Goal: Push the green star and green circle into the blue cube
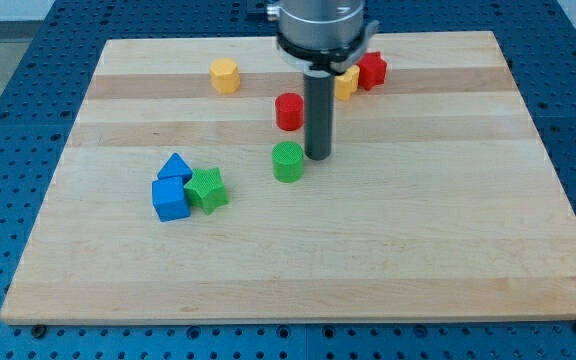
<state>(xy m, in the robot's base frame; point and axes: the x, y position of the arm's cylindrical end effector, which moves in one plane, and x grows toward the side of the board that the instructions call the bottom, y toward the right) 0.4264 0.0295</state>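
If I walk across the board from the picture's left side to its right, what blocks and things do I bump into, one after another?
Blue cube → green star → yellow hexagon → green circle → my tip, just right of the green circle → red star.

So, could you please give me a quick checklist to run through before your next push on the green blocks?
1. Green star against blue cube: ok, they touch.
2. Green circle at the blue cube: not ok, it sits apart, toward the view's right.
3. My tip on the far side of the green circle from the cube: ok, just at its right.
4. Tip touching the green circle: cannot tell, very close.
5. Path from circle to star free of blocks: ok.
6. Red cylinder out of the way: ok, it lies above the circle.
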